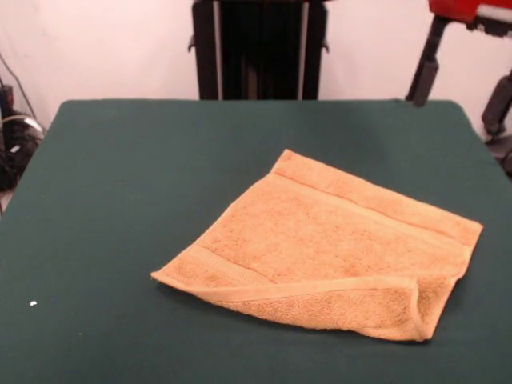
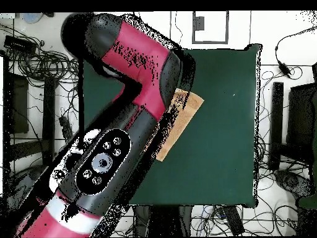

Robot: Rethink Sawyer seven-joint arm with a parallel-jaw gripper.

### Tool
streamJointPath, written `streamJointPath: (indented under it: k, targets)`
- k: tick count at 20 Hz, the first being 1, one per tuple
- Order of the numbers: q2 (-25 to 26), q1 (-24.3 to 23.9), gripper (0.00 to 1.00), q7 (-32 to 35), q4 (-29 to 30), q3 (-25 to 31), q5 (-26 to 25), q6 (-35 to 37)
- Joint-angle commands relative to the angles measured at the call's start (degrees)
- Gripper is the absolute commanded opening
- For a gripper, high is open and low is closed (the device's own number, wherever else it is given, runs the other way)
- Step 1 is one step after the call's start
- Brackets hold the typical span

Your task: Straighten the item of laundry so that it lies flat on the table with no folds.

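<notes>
The golden-orange towel (image 1: 320,248) lies right of centre on the dark green table (image 1: 120,200). Its near edge is folded over in a narrow strip, and its near right corner is doubled up. A woven band runs along its far edge. In the overhead view only a part of the towel (image 2: 184,111) shows on the table (image 2: 223,155); the rest is hidden under the red and black arm (image 2: 124,111). The gripper shows at the top right of the front view.
The black pedestal (image 1: 256,48) stands at the table's far side. A red part of the arm (image 1: 468,10) with black gripper fingers is at the top right. Cables (image 1: 16,136) lie off the left edge. A white speck (image 1: 33,303) lies near left.
</notes>
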Motion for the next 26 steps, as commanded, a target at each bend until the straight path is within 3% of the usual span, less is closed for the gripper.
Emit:
streamJointPath:
  k: [1, 7, 16, 26]
  targets:
    - [-10.6, 0.8, 1.00, -21.4, 26.5, 21.0, -3.4, -21.4]
    - [-16.9, -2.1, 1.00, -26.0, 31.8, 31.5, -4.1, -28.5]
    - [-23.1, -7.0, 1.00, -28.5, 38.8, 43.0, -10.3, -36.3]
    - [-27.9, -14.3, 1.00, -24.9, 45.2, 58.2, -15.8, -47.0]
